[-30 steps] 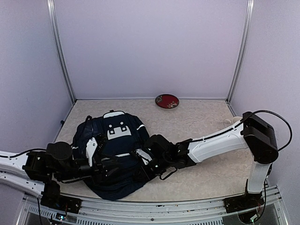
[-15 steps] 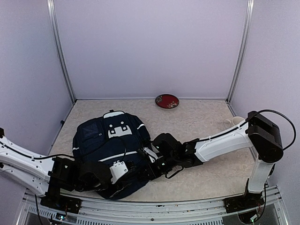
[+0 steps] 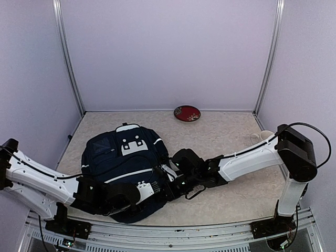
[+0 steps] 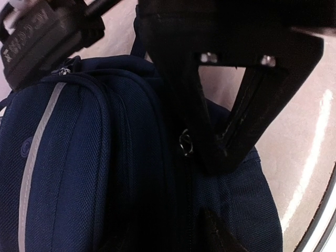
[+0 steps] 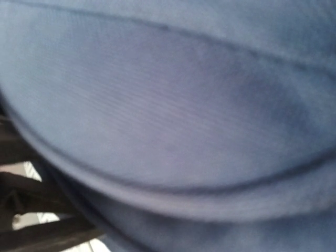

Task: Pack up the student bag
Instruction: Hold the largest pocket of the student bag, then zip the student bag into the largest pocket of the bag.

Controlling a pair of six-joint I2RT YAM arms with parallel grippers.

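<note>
The student bag (image 3: 123, 157) is a navy backpack with white piping and a white patch, lying flat at the left of the table. My left gripper (image 3: 152, 188) lies against the bag's near right corner. The left wrist view shows navy fabric (image 4: 79, 157), a closed zipper with a metal ring pull (image 4: 185, 143), and one dark finger (image 4: 223, 233) low against the fabric. My right gripper (image 3: 169, 181) presses into the bag's right edge from the right. Blurred blue fabric (image 5: 168, 115) fills the right wrist view and hides its fingers. My left jaws stand partly open; I cannot tell how my right jaws stand.
A red dish (image 3: 187, 113) sits at the back wall. A small white object (image 3: 265, 135) lies at the right edge, behind the right arm. Black straps (image 5: 31, 210) show at the bag's edge. A metal rail (image 3: 184, 231) runs along the table front.
My left arm has swung off the top of the bag and down along its near edge, carrying the gripper rightwards to the near right corner. The right arm shifted slightly right, then held still.
</note>
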